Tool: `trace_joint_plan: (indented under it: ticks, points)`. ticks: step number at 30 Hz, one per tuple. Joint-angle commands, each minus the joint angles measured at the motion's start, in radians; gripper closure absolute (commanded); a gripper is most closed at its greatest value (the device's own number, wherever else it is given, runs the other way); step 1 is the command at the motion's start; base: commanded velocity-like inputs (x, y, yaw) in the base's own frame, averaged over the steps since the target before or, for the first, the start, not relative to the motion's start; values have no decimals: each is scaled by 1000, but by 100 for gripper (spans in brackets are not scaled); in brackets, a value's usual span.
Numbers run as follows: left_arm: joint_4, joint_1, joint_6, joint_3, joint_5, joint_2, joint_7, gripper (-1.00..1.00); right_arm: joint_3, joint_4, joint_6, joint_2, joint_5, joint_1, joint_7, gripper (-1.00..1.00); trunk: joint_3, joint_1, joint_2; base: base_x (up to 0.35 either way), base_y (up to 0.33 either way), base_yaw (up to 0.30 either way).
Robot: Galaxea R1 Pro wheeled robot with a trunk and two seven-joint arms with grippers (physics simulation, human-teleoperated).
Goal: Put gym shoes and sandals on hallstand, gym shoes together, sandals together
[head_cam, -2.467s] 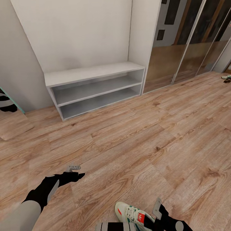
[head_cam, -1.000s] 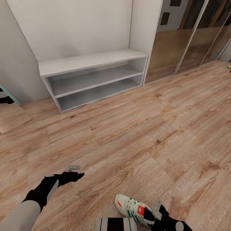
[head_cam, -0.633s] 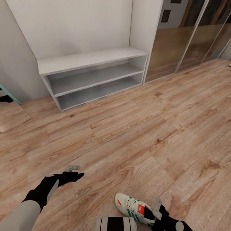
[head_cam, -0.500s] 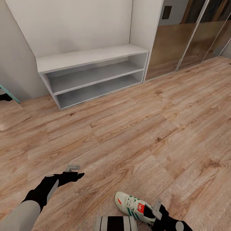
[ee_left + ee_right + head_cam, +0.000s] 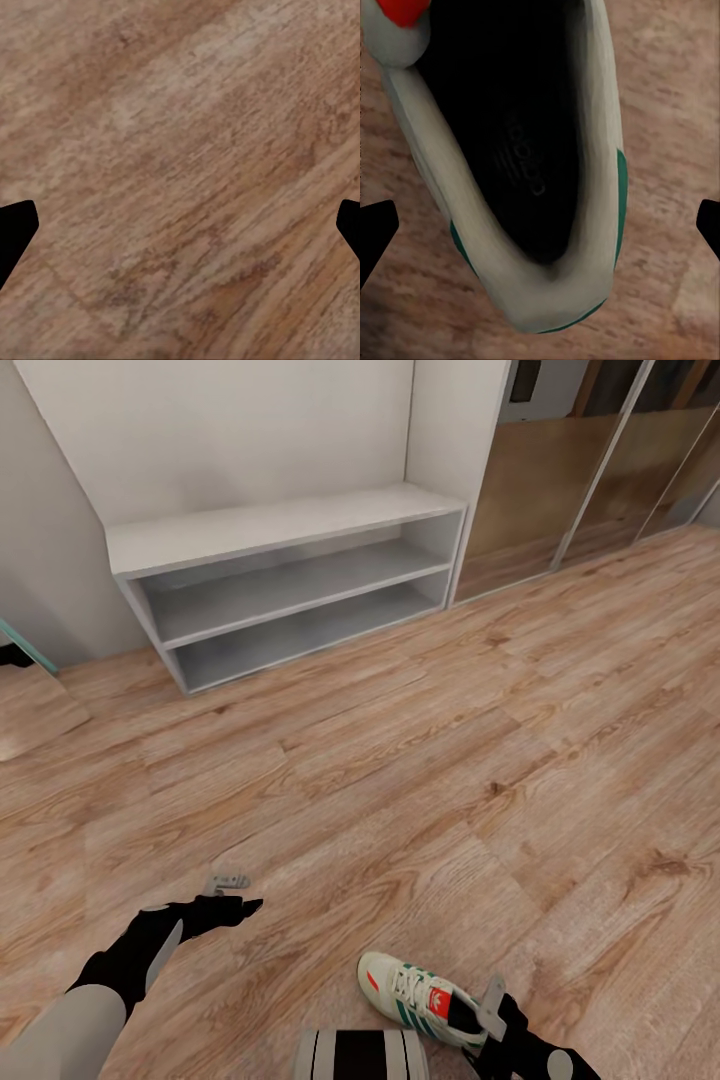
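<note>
1. Only 1 gym shoe point(image 5: 418, 998) matters right now. It sits at the lower right of the head view on the corridor floor point(image 5: 450, 760), sole down.
2. Its long axis runs diagonally across the frame. The toe points to the upper left, roughly toward the hallstand point(image 5: 280, 525), and the heel lies to the lower right.
3. The right pincer point(image 5: 489, 1015) hangs at that heel end. In the right wrist view its 2 dark tips stand wide apart at either edge, with the shoe's dark opening and heel collar between them. I'd call it spread and straddling the shoe's width, and I see no tip touching the shoe.
4. The left pincer point(image 5: 228, 882) is at the lower left of the frame, well apart from the shoe. It is also spread, with bare planks between its tips.
5. The right arm is plainly the nearer one. To my eye the coming move is a short drop and squeeze across the heel collar.
6. The hallstand stands against the wall in the upper left to centre of the frame, well apart from the shoe, so a carry follows any lift.
</note>
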Motion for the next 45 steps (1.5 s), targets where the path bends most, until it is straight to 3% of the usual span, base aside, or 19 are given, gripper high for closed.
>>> trace_joint_plan:
  ticks: [1, 5, 21, 31, 45]
  points:
    - [-1, 0, 9, 5, 0, 0, -6, -100, 1, -1, -4, -1, 9, 0, -1, -100, -5, 0, -1, 0, 0, 0]
    - [-1, 0, 9, 5, 0, 0, -6, -100, 1, -1, -4, -1, 8, 0, -2, -100, -20, 2, -1, 0, 0, 0]
    - [-1, 0, 9, 5, -1, 0, -6, -100, 1, -2, -3, -1, 9, 0, -3, -100, -20, 2, -1, 0, 0, 0]
    - [-1, 0, 9, 5, -1, 0, -6, -100, 1, -3, -3, -1, 8, 0, -3, -100, -59, 7, -4, 0, 0, 0]
    - [-1, 0, 9, 6, -1, 0, -6, -100, 1, -4, -3, -1, 8, 0, -3, -100, -59, 7, -4, 0, 0, 0]
